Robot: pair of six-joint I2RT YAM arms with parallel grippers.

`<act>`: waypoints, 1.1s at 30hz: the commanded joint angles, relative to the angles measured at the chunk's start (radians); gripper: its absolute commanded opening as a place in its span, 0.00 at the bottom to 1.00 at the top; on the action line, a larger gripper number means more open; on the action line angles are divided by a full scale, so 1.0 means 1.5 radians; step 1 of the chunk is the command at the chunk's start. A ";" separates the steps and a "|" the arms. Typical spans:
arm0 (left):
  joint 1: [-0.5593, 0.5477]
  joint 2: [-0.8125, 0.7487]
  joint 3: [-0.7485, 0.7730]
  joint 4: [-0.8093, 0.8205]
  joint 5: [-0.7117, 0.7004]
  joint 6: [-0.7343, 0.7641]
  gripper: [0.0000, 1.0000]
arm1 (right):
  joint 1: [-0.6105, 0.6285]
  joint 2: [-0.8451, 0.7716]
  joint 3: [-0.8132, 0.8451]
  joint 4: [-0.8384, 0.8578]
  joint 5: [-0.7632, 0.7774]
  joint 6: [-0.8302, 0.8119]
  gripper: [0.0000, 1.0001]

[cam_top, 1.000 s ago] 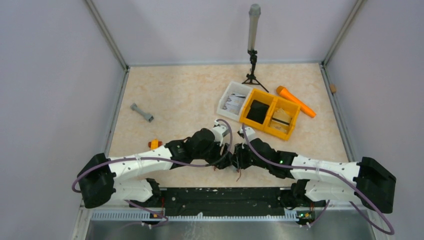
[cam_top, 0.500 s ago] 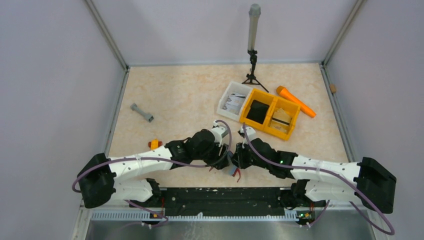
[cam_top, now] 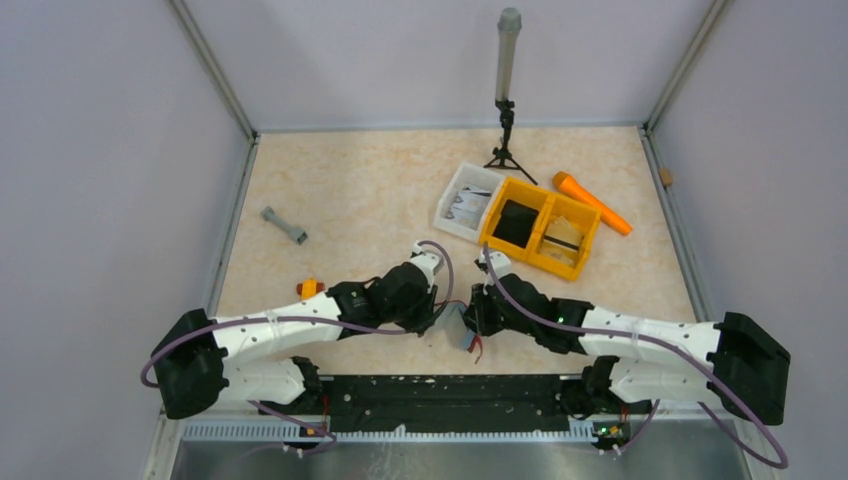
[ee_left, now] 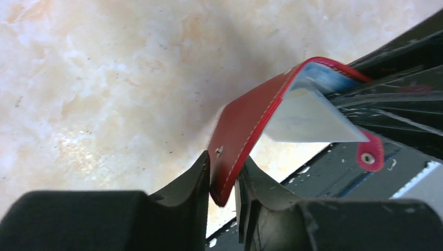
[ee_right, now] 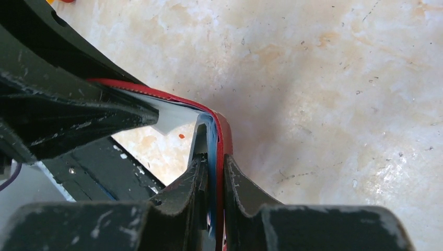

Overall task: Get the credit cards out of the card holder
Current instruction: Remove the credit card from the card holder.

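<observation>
The dark red card holder (ee_left: 251,117) hangs open above the table between the two arms. My left gripper (ee_left: 225,157) is shut on the free end of one flap. My right gripper (ee_right: 214,159) is shut on the other flap (ee_right: 223,136), with a blue card layer (ee_right: 211,151) pinched inside. A pale whitish-grey credit card (ee_left: 308,117) sticks out of the open fold, and its corner (ee_right: 170,117) shows in the right wrist view. The snap tab (ee_left: 370,154) dangles at the holder's edge. From above, both grippers meet at the holder (cam_top: 466,330) near the table's front edge.
Behind the arms stand a yellow-orange divided bin (cam_top: 540,228) and a white tray (cam_top: 465,203). An orange marker-like object (cam_top: 592,203) lies at the back right, a small tripod (cam_top: 507,150) at the back. A grey piece (cam_top: 284,226) and a small orange block (cam_top: 310,288) lie on the left.
My left gripper has closed on the holder's flap and drawn back to the left, spreading the holder open. The right gripper tightened on its side and has stayed put.
</observation>
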 commanded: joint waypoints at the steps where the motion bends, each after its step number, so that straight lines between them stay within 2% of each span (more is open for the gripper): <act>1: -0.004 -0.013 0.012 -0.038 -0.040 -0.007 0.20 | 0.008 -0.002 0.048 -0.021 0.030 0.003 0.00; 3: -0.003 -0.028 -0.005 -0.003 -0.002 0.002 0.02 | 0.009 0.002 0.053 -0.020 0.028 0.002 0.00; 4: -0.003 -0.036 -0.017 0.024 0.019 0.006 0.00 | 0.009 0.005 0.054 -0.017 0.024 0.002 0.00; 7: -0.003 -0.055 -0.051 0.103 0.078 0.011 0.00 | 0.009 0.023 0.062 -0.007 0.009 0.004 0.00; 14: -0.003 -0.024 -0.064 0.143 0.127 0.013 0.02 | 0.008 0.081 0.101 -0.010 -0.050 0.027 0.00; 16: -0.003 -0.014 -0.064 0.157 0.142 0.012 0.11 | 0.008 0.102 0.121 -0.023 -0.064 0.034 0.00; 19: -0.003 -0.015 -0.072 0.184 0.159 0.010 0.38 | 0.007 0.130 0.147 -0.041 -0.067 0.052 0.00; 25: -0.003 -0.025 -0.072 0.165 0.141 0.020 0.67 | 0.007 0.146 0.154 -0.029 -0.081 0.059 0.00; 27: -0.007 -0.028 -0.071 0.146 0.121 0.024 0.69 | 0.006 0.145 0.153 -0.025 -0.085 0.059 0.00; 33: -0.022 0.000 -0.032 0.054 0.005 0.019 0.59 | 0.006 0.140 0.152 -0.018 -0.085 0.060 0.00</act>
